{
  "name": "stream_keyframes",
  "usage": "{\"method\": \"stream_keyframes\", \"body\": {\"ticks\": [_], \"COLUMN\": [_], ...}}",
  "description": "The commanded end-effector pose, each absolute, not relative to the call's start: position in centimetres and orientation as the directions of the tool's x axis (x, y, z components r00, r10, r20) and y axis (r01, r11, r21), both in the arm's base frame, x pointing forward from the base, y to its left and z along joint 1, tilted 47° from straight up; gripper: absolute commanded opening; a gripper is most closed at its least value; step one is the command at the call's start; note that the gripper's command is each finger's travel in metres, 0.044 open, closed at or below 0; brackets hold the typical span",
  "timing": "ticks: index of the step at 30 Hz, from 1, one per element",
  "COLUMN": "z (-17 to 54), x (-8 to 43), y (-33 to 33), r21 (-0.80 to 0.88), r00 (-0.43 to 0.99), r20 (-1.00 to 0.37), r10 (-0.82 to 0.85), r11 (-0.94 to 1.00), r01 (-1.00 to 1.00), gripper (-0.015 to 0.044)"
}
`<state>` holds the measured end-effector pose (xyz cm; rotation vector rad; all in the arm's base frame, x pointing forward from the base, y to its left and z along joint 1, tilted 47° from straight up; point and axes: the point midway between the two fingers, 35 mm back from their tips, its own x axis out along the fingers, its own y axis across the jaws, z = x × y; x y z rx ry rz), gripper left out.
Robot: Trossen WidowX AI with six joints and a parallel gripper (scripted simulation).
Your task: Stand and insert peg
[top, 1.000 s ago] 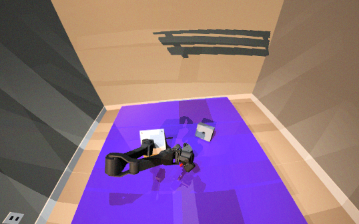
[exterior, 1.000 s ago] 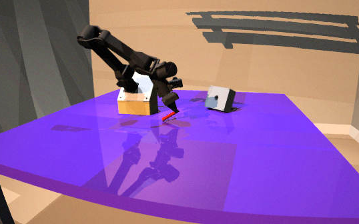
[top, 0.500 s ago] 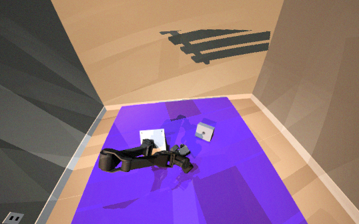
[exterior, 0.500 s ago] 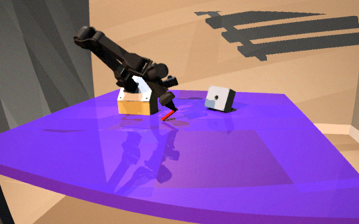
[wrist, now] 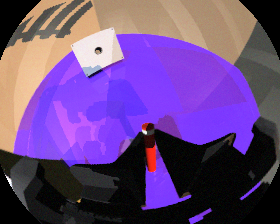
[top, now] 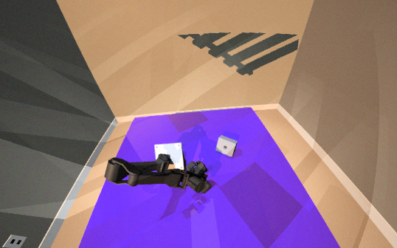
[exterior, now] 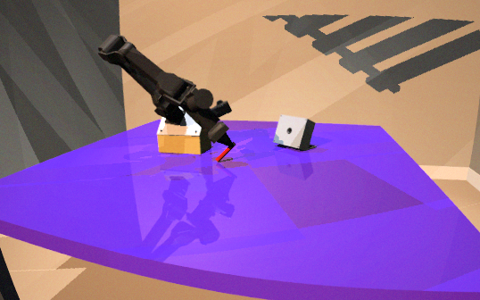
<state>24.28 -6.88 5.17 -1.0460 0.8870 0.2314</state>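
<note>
My gripper (exterior: 231, 144) (wrist: 148, 133) is shut on the red peg (exterior: 225, 153) (wrist: 151, 159), close to its end with the white band (wrist: 148, 132). The peg is tilted, neither flat nor upright. In the exterior view its plain red end points down and to the left, at or just above the table; contact cannot be told. The peg is hidden by the arm in the top view. The sloped panel (top: 220, 144) (exterior: 290, 122) (wrist: 110, 44) stands beyond the gripper, to its right in the top and exterior views. Its face has one dark hole (top: 225, 147) (exterior: 289, 130) (wrist: 98, 50).
The arm reaches from its base block (exterior: 179, 144), which has a white sloped top (top: 172, 149) and stands left of the gripper. The purple table (top: 237, 221) (exterior: 242, 263) carries dark shadows and reflections of the arm. The table's near edge (exterior: 197, 273) shows in the exterior view.
</note>
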Motion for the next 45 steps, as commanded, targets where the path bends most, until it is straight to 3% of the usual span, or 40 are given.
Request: {"method": "stream_keyframes", "body": {"ticks": [1, 45], "z": [5.3, 6.5], "x": [24.0, 21.5], "y": [-6.8, -7.9], "r21": [-0.653, -0.654], "r00": [0.664, 0.799], "r20": [-0.722, -0.587], "r10": [-0.196, 0.13], "r11": [0.509, 0.504], "r01": [-0.561, -0.564], "gripper": [0.0051, 0.0051]}}
